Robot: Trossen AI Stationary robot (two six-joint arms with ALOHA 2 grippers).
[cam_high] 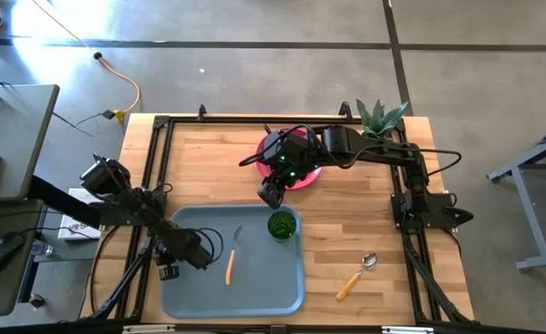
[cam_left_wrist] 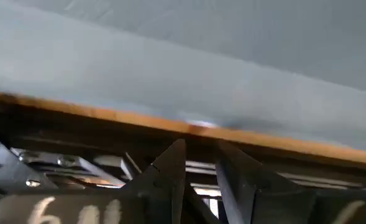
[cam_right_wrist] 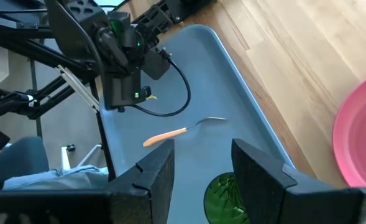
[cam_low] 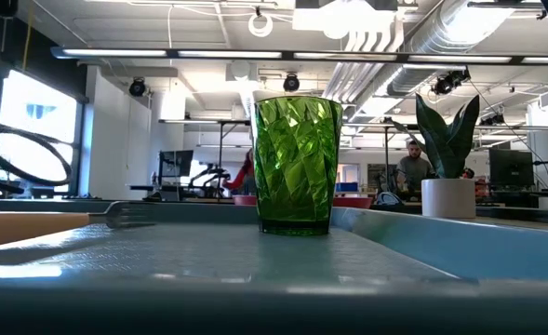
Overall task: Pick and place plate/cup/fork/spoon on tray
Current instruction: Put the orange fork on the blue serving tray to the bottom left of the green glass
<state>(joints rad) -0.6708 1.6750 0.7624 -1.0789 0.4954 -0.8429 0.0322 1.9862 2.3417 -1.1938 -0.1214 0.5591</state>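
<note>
The grey-blue tray [cam_high: 189, 292] lies at the table's near middle. The fork [cam_high: 231, 264] lies flat on it, with its orange handle toward the near edge. The green cup [cam_high: 282, 224] stands upright on its base in the tray's far right corner. The pink plate [cam_high: 311, 174] rests on the table beyond the tray. The spoon [cam_high: 356, 276] lies on the wood to the right of the tray. My right gripper [cam_high: 271, 195] hangs open, high between plate and cup. My left gripper [cam_high: 198, 257] is part open at the tray's left edge, left of the fork, with nothing between its fingers [cam_left_wrist: 170, 168].
A white pot with a green plant [cam_high: 381, 116] stands at the far right corner. A black frame rail [cam_high: 147, 199] runs round the tabletop. Bare wood [cam_high: 365, 223] lies between the tray and the right edge. A person [cam_low: 413, 167] shows in the room behind.
</note>
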